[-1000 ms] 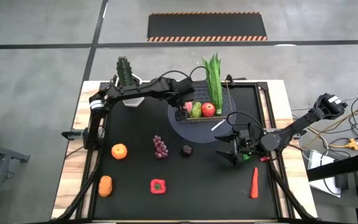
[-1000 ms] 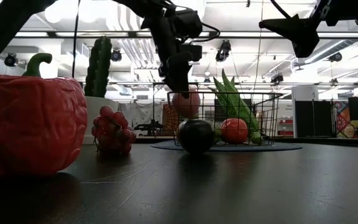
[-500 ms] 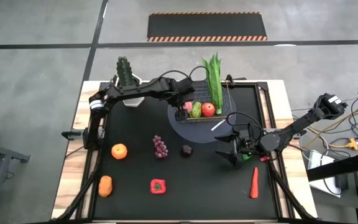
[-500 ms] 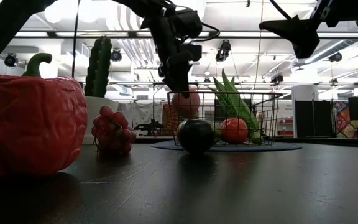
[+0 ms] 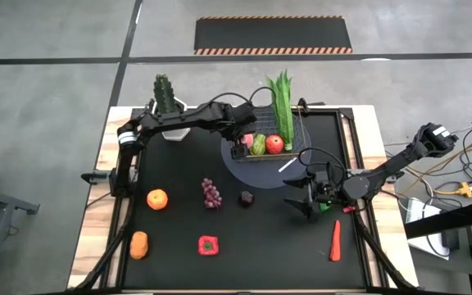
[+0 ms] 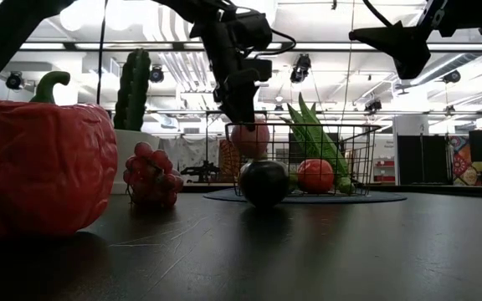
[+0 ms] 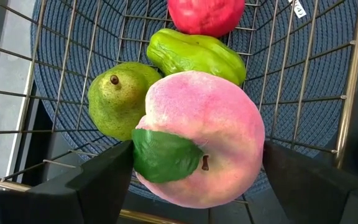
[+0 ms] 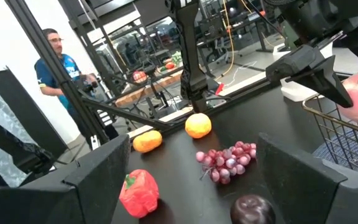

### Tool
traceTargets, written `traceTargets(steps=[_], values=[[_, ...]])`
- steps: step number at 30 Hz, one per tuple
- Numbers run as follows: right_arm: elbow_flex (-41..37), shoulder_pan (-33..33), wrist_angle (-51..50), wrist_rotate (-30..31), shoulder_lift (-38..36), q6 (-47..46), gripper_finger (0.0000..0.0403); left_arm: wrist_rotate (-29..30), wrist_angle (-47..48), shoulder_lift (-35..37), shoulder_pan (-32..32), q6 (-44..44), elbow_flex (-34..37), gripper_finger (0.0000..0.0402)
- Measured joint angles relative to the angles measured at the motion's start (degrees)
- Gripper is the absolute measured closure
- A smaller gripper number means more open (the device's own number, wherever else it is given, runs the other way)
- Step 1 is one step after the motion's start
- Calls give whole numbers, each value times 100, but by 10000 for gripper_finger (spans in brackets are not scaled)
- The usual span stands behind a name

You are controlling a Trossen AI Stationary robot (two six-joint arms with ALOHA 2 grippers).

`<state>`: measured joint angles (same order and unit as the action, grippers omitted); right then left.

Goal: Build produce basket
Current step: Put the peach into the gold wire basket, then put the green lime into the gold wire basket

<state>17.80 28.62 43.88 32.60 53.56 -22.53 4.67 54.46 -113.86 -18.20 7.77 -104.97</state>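
The left gripper (image 5: 241,141) hangs over the basket (image 5: 296,131) in the upper middle of the high view, its fingers clamped on a pink peach (image 7: 201,147). In the basket I see already a pear (image 7: 118,99), a green pepper (image 7: 194,55), a red fruit (image 5: 274,144) and the leafy green (image 5: 282,102). Left on the table are the grapes (image 5: 211,193), two oranges (image 5: 157,198), a red pepper (image 5: 208,245), a dark fruit (image 5: 246,197) and a carrot (image 5: 335,240). So I judge about half is done. The right gripper (image 5: 299,198) waits at lower right, fingers apart.
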Motion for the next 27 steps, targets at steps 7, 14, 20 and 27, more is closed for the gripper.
traceTargets(steps=[7, 14, 20, 27], values=[[0, 0, -2, 0, 0, 1, 74, -9, 1, 2, 0, 2, 0, 59], [0, 1, -2, 2, 0, 1, 74, -11, 2, 2, 0, 7, 0, 7], [0, 0, -2, 2, 0, -69, 74, -13, 3, 252, 22, 58, -30, 8], [5, 0, -72, -3, 0, -254, 74, -564, -291, 978, 300, 182, 12, 9]])
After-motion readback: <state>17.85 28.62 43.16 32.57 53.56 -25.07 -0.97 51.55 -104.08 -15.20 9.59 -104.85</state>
